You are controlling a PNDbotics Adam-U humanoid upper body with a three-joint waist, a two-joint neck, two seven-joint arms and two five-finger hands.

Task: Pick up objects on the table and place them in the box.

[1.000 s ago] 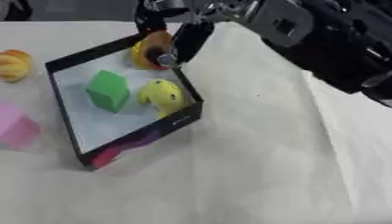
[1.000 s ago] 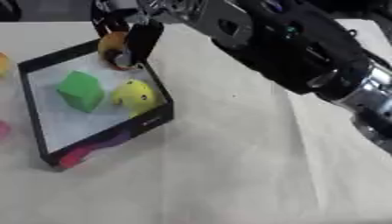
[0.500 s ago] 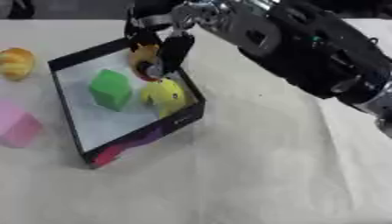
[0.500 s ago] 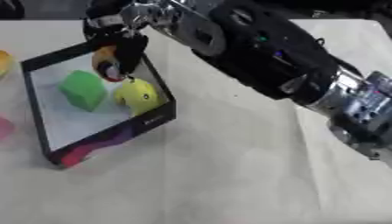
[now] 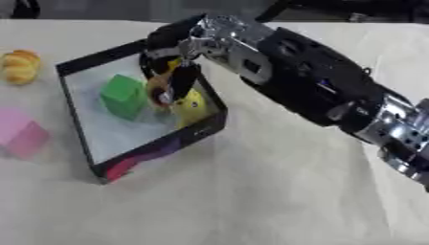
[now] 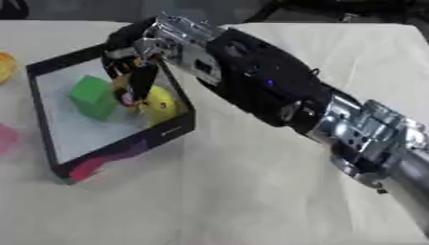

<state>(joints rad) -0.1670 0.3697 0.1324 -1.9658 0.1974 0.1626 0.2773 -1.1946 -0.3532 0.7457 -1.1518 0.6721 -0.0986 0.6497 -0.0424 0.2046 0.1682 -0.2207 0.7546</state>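
Observation:
A black-walled box [image 5: 159, 149] with a pale floor lies at the left of the table. Inside it sit a green cube [image 5: 124, 94] and a yellow round toy [image 5: 194, 106]. My right hand [image 5: 172, 55] reaches into the box from the right, its fingers curled round a small orange, black and pink toy [image 5: 158, 91] held between the cube and the yellow toy. A yellow-orange bun-like thing [image 5: 20, 66] and a pink block [image 5: 20, 133] lie on the table left of the box. My left hand shows in neither view.
A cream cloth [image 5: 251, 191] covers the table, with a fold line running down its right part. My right forearm [image 5: 335, 95] slants across from the lower right above the cloth.
My right hand has carried the small orange toy from above the box's far wall down and inward, to between the green cube and the yellow toy. The camera has shifted too.

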